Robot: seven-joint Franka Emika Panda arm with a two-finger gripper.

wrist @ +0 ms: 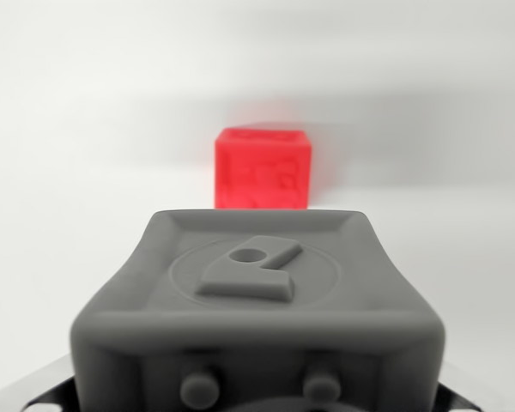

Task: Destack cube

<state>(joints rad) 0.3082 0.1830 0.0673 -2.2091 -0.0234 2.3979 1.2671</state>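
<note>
A grey cube [257, 300] fills the lower middle of the wrist view, very close to the camera. Its upper face carries a raised emblem inside a ring, and its near face shows two round studs. Only dark corners of my gripper [257, 402] show at the bottom left and bottom right, pressed against the grey cube's lower sides, so it looks shut on that cube. Farther off, a red cube [263, 169] rests alone on the white surface, apart from the grey one, just above it in the picture. The fingertips themselves are hidden.
A plain white surface [60, 172] spreads around both cubes. A soft grey shadow band [412, 129] lies behind the red cube.
</note>
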